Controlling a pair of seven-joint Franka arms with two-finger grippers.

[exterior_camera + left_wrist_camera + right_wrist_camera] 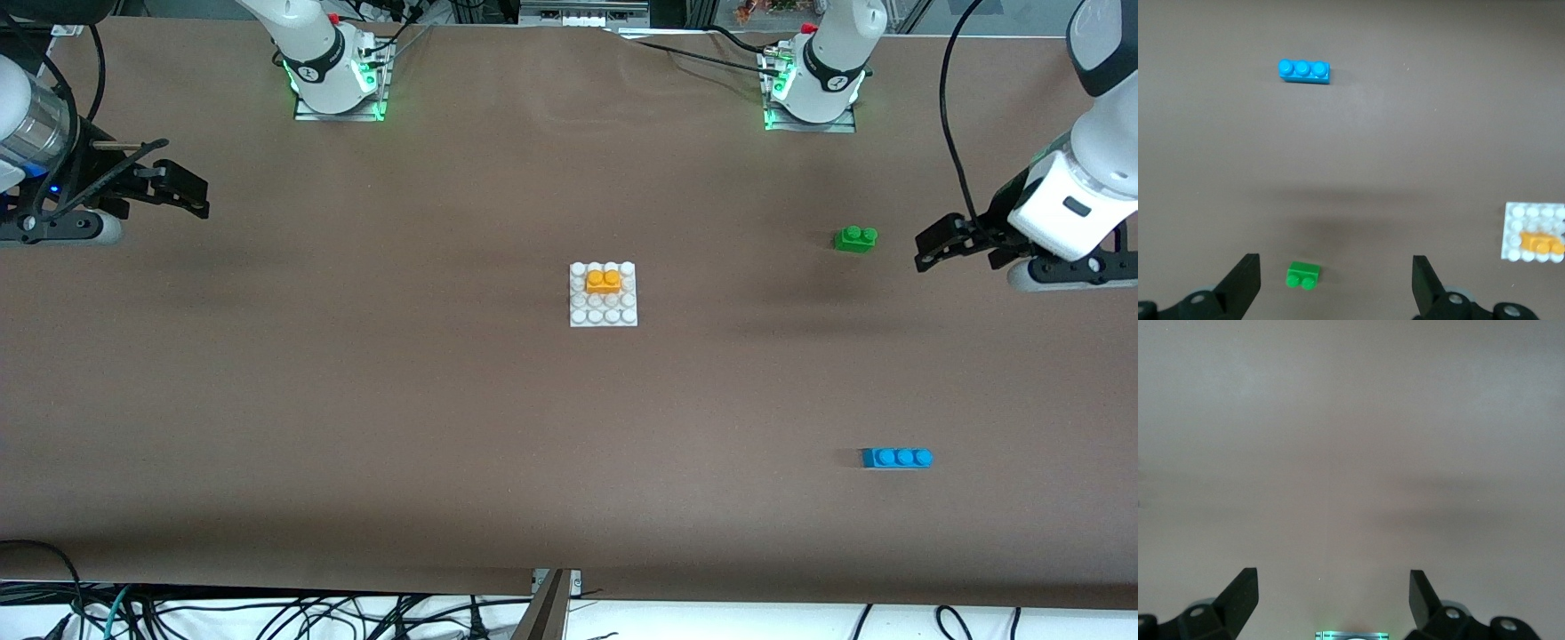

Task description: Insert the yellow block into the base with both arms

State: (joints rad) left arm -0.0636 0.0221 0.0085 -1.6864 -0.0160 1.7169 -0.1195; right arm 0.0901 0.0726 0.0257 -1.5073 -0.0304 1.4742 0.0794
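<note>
The yellow block sits on the white studded base at the table's middle, on the part of the base farther from the front camera. Both also show in the left wrist view, the block on the base. My left gripper is open and empty over the left arm's end of the table; in its wrist view the gripper frames the green brick. My right gripper is open and empty over the right arm's end; its wrist view shows the gripper over bare table.
A green two-stud brick lies on the table beside the left gripper and shows in the left wrist view. A blue three-stud brick lies nearer the front camera, also in the left wrist view. Brown tabletop surrounds the base.
</note>
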